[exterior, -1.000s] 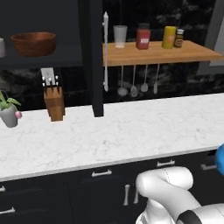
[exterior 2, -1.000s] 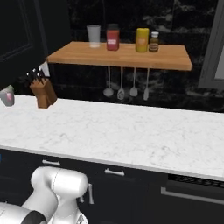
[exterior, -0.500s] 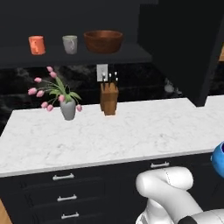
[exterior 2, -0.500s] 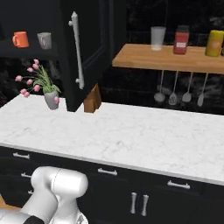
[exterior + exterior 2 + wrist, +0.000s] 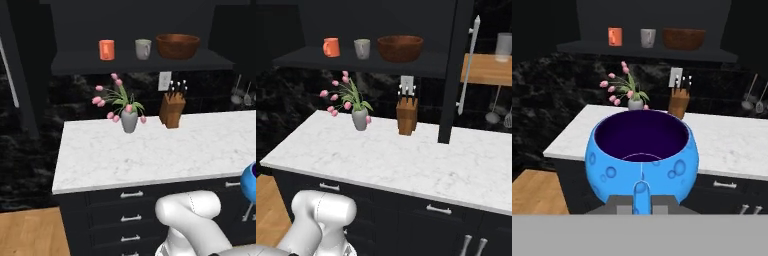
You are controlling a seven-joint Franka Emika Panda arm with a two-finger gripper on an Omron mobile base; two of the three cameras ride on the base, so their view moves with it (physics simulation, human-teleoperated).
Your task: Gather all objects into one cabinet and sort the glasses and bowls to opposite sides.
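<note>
My gripper (image 5: 641, 200) is shut on the small blue mug (image 5: 642, 152), held upright in front of the counter; its dark inside shows. The same mug (image 5: 248, 182) peeks in at the right edge of the left base view. On the black cabinet's dark shelf (image 5: 140, 62) stand an orange mug (image 5: 106, 50), a grey mug (image 5: 143, 49) and the brown wooden bowl (image 5: 177, 46), left to right. The cabinet door with its silvery bar handle (image 5: 468, 65) stands open to their right. A clear tumbler (image 5: 504, 43) sits on the light wooden shelf (image 5: 486, 67).
A tulip vase (image 5: 128, 120) and a knife block (image 5: 172, 110) stand at the back of the white marble counter (image 5: 150, 155), under the cabinet shelf. Utensils (image 5: 496, 115) hang under the wooden shelf. Dark drawers (image 5: 130, 210) run below the counter; wooden floor (image 5: 30, 235) lies left.
The base has driven left, so the whole scene slid right: the cabinet shelf is now straight ahead and the wooden shelf is nearly out of view. The blue mug stays in the gripper.
</note>
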